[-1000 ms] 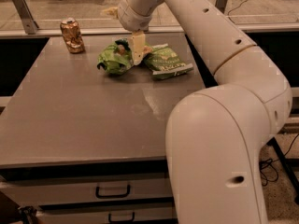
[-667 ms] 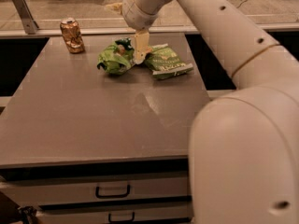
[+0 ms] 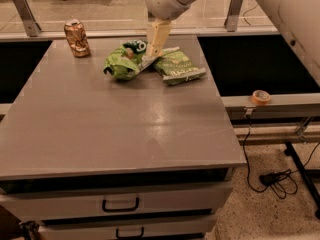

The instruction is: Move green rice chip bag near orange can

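Note:
The green rice chip bag (image 3: pixel 121 63) is bright green and crumpled, with a dark green circle at its top, and lies at the back middle of the grey table (image 3: pixel 115 129). The orange can (image 3: pixel 76 37) is dented and stands at the back left corner, a short way left of the bag. My gripper (image 3: pixel 153 49) slants down from above, its tip well above that bag and a duller green bag (image 3: pixel 178 67).
The duller green bag with a whitish band lies just right of the gripper. A roll of tape (image 3: pixel 260 97) sits on the ledge to the right. Cables (image 3: pixel 272 176) lie on the floor. Drawers (image 3: pixel 120 204) are under the table front.
The arm's elbow and forearm have swung up and right, out of most of the view. The gripper has moved up, away from the bags. Bags and can have not moved.

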Tool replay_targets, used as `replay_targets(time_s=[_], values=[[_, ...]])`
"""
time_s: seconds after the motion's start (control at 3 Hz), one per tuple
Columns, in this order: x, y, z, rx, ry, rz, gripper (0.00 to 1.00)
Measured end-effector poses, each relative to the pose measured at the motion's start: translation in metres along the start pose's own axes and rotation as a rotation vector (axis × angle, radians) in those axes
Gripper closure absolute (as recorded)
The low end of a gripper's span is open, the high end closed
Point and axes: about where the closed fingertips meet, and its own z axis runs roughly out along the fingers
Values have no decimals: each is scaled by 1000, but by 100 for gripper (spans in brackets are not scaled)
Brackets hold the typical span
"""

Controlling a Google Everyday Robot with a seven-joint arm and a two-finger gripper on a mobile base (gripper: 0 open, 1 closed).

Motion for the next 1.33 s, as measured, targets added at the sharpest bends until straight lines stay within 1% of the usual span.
replay_targets(time_s=[0.33,0.67,1.0,1.33], values=[[1,1,1,-2,0,0,0],[43,-7,-37,74,90,29,0],[85,-15,-94,188,223,49,0],[113,-20,-159,326,363,78,0]])
